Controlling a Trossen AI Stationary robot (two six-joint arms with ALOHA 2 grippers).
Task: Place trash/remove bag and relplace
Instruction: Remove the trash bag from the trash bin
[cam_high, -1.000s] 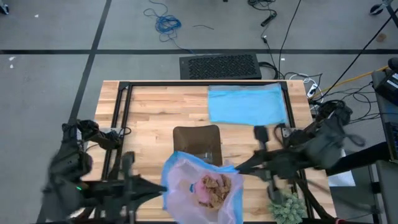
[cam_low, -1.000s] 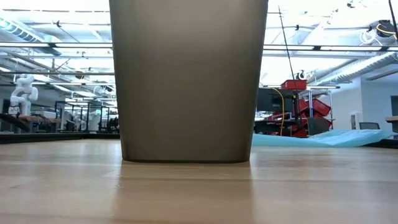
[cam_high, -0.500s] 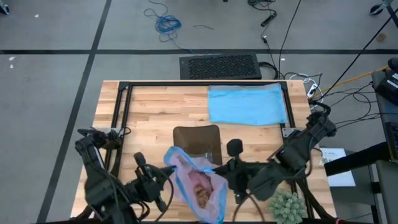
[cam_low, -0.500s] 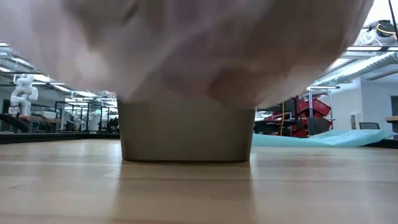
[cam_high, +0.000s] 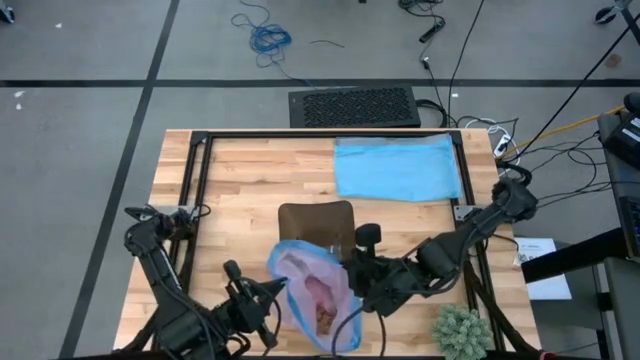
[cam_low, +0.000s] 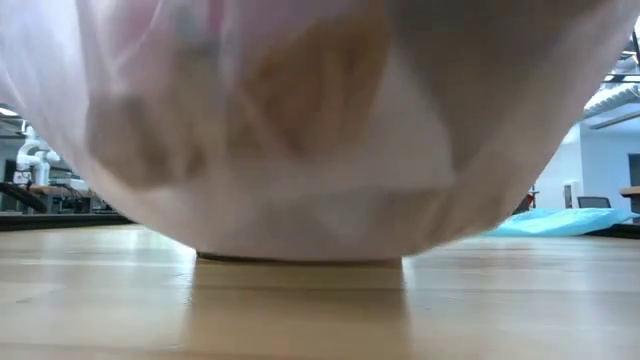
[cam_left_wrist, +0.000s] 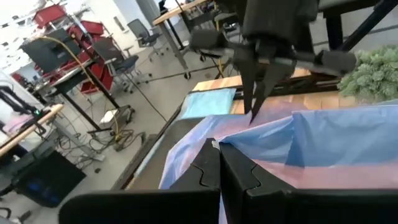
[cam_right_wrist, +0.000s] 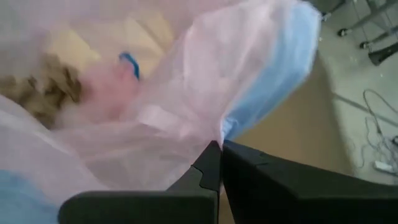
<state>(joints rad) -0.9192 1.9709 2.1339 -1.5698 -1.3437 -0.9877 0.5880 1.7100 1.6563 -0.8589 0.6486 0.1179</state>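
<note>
The lavender-pink bag (cam_high: 318, 292), blue along its rim, hangs between my two grippers at the table's near edge, in front of the brown bin (cam_high: 318, 225). Brown paper trash (cam_high: 322, 312) lies inside it. My left gripper (cam_high: 274, 297) is shut on the rim's left side, my right gripper (cam_high: 352, 282) on its right side. In the low view the bag's belly (cam_low: 300, 150) fills the picture and hides most of the bin; whether its bottom touches the table I cannot tell. My left gripper pinches the bag's rim (cam_left_wrist: 208, 142) between its two shut fingers, coming nearly level from the table's left. The film hangs slack from there to the other arm's fingers (cam_left_wrist: 256, 102). My right gripper pinches the opposite rim (cam_right_wrist: 219, 138) at a blue-and-pink fold, slanting down from the right. The bag hangs below with the trash (cam_right_wrist: 37, 93) in it.
A flat light blue bag (cam_high: 397, 168) lies at the table's far right. A green spiky plant (cam_high: 460, 331) stands at the near right corner. A black frame (cam_high: 200, 150) runs along the table's far and side edges. Bare wood lies left of the bin.
Both grippers have come down and drawn toward each other, tipping as they went, still shut on the rim. The bag has sunk with them: its mouth has narrowed from wide to a slim oval, and its belly now drops in front of the bin in the low view.
</note>
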